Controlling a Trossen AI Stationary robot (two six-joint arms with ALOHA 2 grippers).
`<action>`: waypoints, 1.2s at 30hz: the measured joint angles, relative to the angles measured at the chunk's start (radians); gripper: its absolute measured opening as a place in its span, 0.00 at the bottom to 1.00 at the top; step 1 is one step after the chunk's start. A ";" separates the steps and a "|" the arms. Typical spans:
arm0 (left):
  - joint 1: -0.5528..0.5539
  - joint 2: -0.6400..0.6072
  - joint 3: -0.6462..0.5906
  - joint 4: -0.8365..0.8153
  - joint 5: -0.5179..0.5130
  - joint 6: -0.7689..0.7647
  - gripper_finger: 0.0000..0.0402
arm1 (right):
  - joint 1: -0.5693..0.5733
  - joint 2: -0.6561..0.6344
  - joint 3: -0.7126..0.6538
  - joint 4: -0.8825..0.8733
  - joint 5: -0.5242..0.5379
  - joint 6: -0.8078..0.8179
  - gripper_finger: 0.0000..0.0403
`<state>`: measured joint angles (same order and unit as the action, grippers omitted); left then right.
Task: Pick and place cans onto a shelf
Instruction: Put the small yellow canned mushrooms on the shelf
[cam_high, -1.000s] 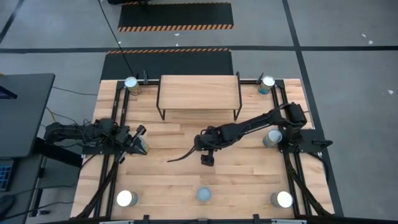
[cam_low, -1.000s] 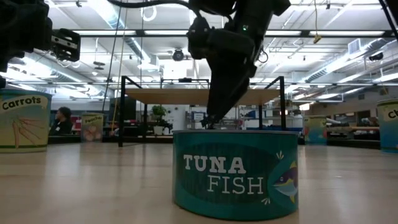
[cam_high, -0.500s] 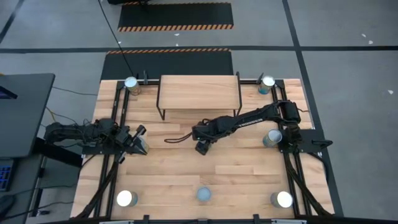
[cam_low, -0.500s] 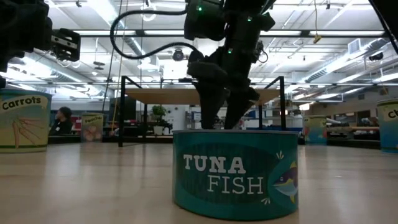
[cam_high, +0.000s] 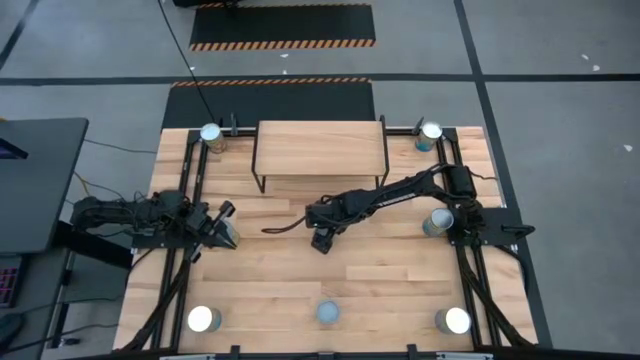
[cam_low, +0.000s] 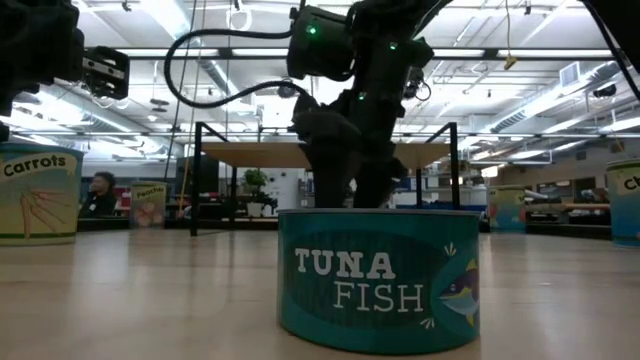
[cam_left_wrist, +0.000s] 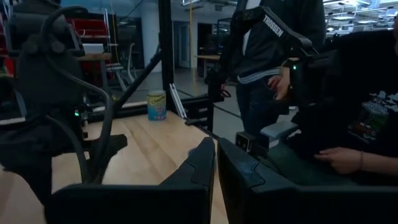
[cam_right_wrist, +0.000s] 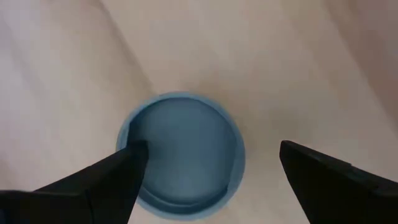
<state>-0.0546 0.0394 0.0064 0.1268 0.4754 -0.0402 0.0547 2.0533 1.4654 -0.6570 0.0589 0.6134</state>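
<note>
My right gripper (cam_high: 320, 240) hangs open at the table's middle, in front of the shelf (cam_high: 320, 150). Its fingers point down on either side of a small can with a dull blue top (cam_right_wrist: 181, 152); in the high view the gripper hides that can. In the low view the gripper (cam_low: 345, 195) reaches down behind a tuna can (cam_low: 378, 275). My left gripper (cam_high: 225, 233) waits shut and empty at the left side. Other cans stand upright on the table, among them the back left one (cam_high: 210, 133), the back right one (cam_high: 431, 131) and the one at the right side (cam_high: 438, 220). My right gripper comes at the blue-topped can from above, pointing down. One fingertip (cam_right_wrist: 127, 165) lies over the can's rim (cam_right_wrist: 134, 134) in the right wrist view. I cannot tell whether it touches. The other finger (cam_right_wrist: 311, 165) stands well apart from the can.
Three cans stand along the near edge: the left one (cam_high: 203, 318), the tuna can (cam_high: 329, 312) and the right one (cam_high: 456, 320). A carrots can (cam_low: 38, 195) shows at the left of the low view. Black rails run down both table sides. A person sits beyond the table (cam_left_wrist: 336, 155).
My right gripper has moved toward the table's far edge and a little left, and has turned about its wrist; its cable has swung round toward the left. My left arm has kept still.
</note>
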 joint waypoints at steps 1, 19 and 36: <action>0.000 0.001 0.000 -0.002 0.000 0.000 0.07 | 0.001 -0.001 0.000 0.003 -0.007 -0.012 0.93; 0.000 -0.001 0.000 -0.002 -0.007 0.000 0.07 | -0.070 -0.019 0.000 -0.012 -0.063 0.032 0.70; 0.000 -0.001 0.000 -0.004 -0.007 0.000 0.07 | -0.113 -0.020 0.032 0.019 -0.228 -0.054 0.45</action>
<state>-0.0544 0.0387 0.0063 0.1230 0.4679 -0.0406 -0.0587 2.0335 1.4970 -0.6376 -0.1692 0.5592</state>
